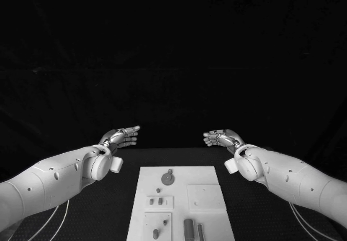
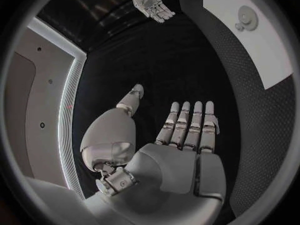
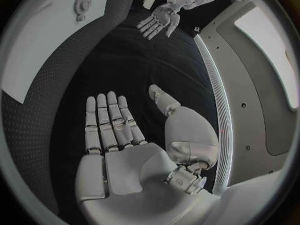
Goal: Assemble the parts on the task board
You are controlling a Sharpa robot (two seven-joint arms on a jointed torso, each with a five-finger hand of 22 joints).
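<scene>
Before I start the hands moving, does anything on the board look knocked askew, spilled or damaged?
Nothing stands out. The task board lies flat and square to the table, with its small parts lying on it. The left hand and right hand are both open, holding nothing, beyond the board's far end and apart from it.

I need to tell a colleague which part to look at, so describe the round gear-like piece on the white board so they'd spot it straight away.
Start at the task board, the white plate lying between the two arms. At its far end sits the round gear-like part, alone on bare plate. Its neighbours nearer the robot are small pegs and straight bars; it is the only disc.
</scene>
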